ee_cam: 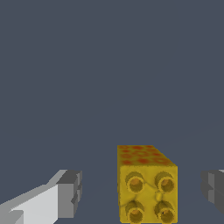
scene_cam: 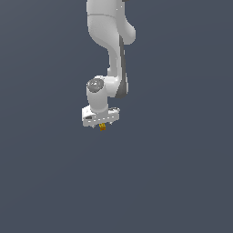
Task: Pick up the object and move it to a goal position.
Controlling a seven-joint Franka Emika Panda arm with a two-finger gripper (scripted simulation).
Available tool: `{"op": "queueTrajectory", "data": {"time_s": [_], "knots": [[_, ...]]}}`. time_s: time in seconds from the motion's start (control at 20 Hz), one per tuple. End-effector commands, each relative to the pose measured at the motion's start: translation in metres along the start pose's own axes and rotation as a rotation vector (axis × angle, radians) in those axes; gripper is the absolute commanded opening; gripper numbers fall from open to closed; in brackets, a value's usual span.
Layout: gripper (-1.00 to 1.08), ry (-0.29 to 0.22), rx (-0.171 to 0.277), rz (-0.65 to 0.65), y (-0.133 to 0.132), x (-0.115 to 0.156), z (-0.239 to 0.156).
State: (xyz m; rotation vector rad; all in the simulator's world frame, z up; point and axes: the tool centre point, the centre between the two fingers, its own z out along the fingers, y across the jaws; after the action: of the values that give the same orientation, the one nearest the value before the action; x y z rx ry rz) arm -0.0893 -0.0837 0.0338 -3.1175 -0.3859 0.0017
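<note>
Not picked up yet: claw [ee_cam: 142, 192] open wide around little yellow block [ee_cam: 148, 186], not touching. Left: squeezing, lifting, carrying to goal.

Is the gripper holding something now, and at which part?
Nothing is held: the gripper is open around the yellow block, with gaps on both sides.

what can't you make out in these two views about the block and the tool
- Exterior view: the small orange-yellow studded block is too tiny to show shape or contact, and the white tool above covers part of it.
- Wrist view: the block's lower end and the grey fingertips are cut off by the frame edge.
- No goal marker shows in either view.
</note>
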Motion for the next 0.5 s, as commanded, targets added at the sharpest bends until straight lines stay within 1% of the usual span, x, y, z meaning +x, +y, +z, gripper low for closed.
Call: {"op": "queueTrajectory", "data": {"time_s": [0.0, 0.2, 0.25, 0.45], "knots": [[1.00, 0.001, 0.000, 0.000, 0.0002, 0.0002, 0.0077], [1.00, 0.001, 0.000, -0.001, 0.0002, 0.0006, 0.0117], [-1.00, 0.001, 0.000, -0.001, 0.0002, 0.0006, 0.0117], [-1.00, 0.001, 0.000, -0.001, 0.0002, 0.0006, 0.0117]]}}
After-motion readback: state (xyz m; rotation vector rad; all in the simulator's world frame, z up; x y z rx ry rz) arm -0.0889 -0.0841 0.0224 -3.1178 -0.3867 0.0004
